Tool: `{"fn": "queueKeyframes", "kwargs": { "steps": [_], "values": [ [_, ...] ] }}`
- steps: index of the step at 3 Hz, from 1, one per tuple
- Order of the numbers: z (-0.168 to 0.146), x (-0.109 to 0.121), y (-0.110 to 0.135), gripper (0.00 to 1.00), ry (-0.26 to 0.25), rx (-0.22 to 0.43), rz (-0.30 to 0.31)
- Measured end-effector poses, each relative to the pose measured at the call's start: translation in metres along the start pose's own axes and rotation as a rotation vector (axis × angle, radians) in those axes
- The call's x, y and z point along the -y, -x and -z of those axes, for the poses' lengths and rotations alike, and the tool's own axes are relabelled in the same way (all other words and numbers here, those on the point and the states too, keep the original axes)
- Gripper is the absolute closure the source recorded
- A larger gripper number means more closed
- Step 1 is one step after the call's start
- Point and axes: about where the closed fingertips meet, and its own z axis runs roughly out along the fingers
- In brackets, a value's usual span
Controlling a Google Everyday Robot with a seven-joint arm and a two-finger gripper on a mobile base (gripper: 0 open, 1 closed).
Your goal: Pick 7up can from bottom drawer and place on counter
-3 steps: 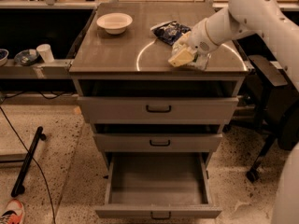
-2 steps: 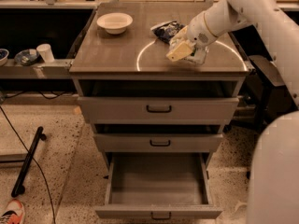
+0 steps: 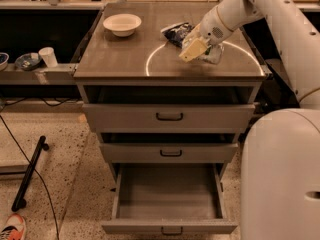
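Bottom drawer [image 3: 170, 227]: open, empty. 7up can [image 3: 213, 54]: on worktop [image 3: 120, 59], beside pincer [image 3: 193, 49]. Pincer's hold: cannot tell. Likely remaining: letting go, retreat.

Dim, warm light — overhead sheen on counter [image 3: 120, 59]; hand [image 3: 194, 49] above it, brightly lit.

The arm [image 3: 235, 11] slants down from the view's right, its claw [image 3: 194, 49] just above the counter [image 3: 125, 59].
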Motion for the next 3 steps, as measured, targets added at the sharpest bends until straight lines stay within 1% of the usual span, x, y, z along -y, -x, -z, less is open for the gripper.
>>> {"fn": "queueKeyframes", "kwargs": {
  "steps": [1, 3],
  "values": [
    [0.0, 0.0, 0.0, 0.53, 0.0, 0.0, 0.0],
    [-0.0001, 0.0, 0.0, 0.05, 0.0, 0.0, 0.0]
  ]
}}
